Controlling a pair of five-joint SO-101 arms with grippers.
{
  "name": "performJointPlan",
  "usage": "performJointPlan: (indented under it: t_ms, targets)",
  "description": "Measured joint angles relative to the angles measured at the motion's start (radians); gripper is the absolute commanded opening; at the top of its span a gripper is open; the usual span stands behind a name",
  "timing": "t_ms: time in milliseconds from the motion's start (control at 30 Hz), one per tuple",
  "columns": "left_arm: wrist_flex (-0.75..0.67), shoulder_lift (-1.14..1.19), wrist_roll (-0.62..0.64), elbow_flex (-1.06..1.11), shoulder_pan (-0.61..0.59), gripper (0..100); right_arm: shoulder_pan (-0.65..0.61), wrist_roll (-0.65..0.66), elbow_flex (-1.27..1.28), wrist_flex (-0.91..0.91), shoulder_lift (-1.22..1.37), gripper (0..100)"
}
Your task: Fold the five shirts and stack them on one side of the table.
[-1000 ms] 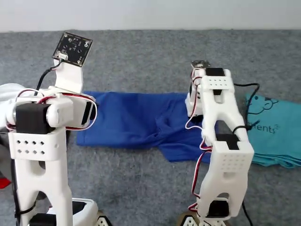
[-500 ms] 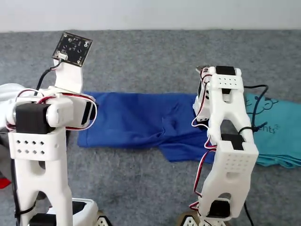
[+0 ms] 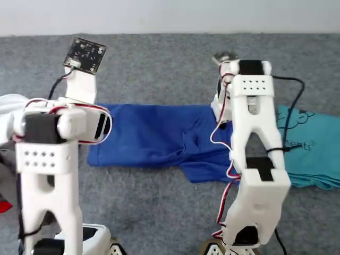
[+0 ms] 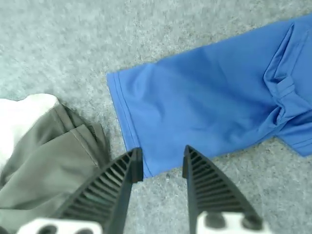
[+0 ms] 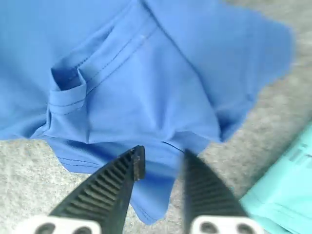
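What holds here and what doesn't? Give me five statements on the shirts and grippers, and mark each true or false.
1. The blue shirt lies spread on the grey table. True.
2. The left gripper is shut on the blue shirt's hem. False: its jaws stand open over the hem and hold nothing.
3. A teal shirt lies beside the blue shirt. True.
4. The right gripper holds the teal shirt. False: it is open and empty above the blue shirt.
5. An olive garment lies on top of the blue shirt. False: it lies beside it, apart, on the table.
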Motion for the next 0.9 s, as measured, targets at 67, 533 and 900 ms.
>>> performJointPlan:
  t_ms: [67,533,900]
  targets:
    - [-0.018,0.049,-0.012,0.025,0.021,14,0.035,0.000,0.000,0.000,-0.060,0.8]
    - [-0.098,0.400,-0.103,0.029,0.620,25,0.471,0.000,0.284,0.000,-0.542,0.9]
    - [-0.288,0.689,-0.147,-0.018,0.770,25,0.715,0.000,0.465,0.000,-0.697,0.9]
